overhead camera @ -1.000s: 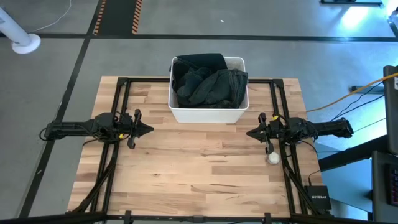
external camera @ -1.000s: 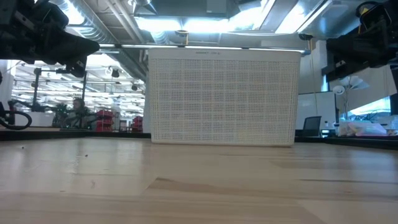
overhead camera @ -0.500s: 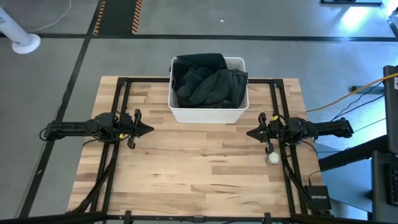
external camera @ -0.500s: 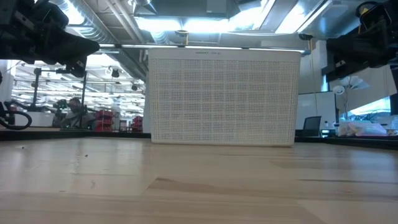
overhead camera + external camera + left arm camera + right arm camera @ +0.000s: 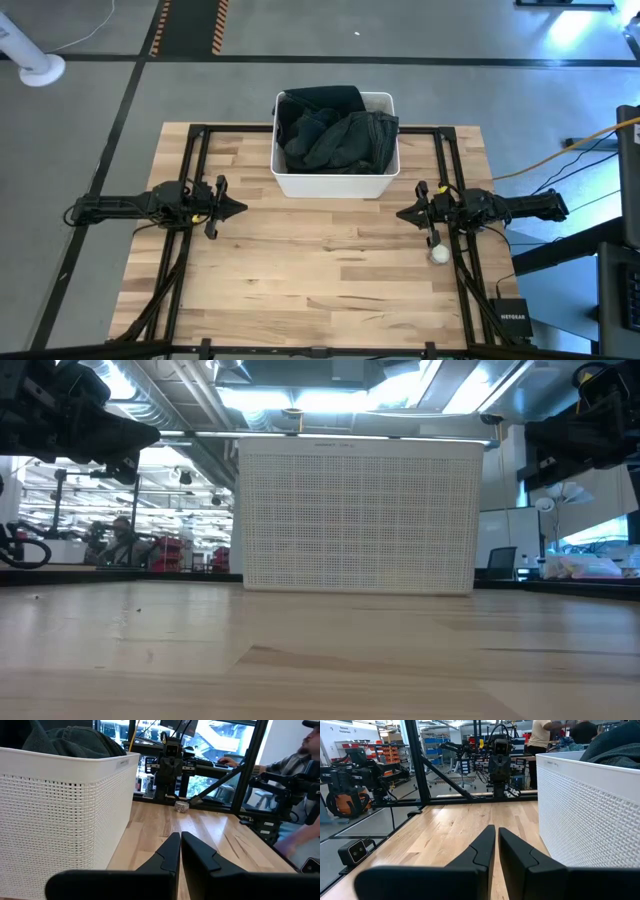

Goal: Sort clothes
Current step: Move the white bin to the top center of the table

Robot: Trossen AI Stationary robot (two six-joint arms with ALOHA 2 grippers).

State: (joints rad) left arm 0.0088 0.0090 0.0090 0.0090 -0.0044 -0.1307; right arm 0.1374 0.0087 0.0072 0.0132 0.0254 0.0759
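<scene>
Dark green and black clothes (image 5: 335,135) lie heaped in the white plastic bin (image 5: 334,184) at the table's far middle; they rise above its rim in the left wrist view (image 5: 70,740) and the right wrist view (image 5: 617,747). My left gripper (image 5: 240,208) hangs shut and empty above the table's left side. My right gripper (image 5: 402,214) hangs shut and empty above the right side. Both point toward the table's middle, apart from the bin. The other garments are out of view.
A small white ball (image 5: 439,254) lies on the table near my right arm. The bin's wall (image 5: 358,515) fills the middle of the low view. Black frame rails (image 5: 190,170) run along both table sides. People show in the room beyond (image 5: 305,765).
</scene>
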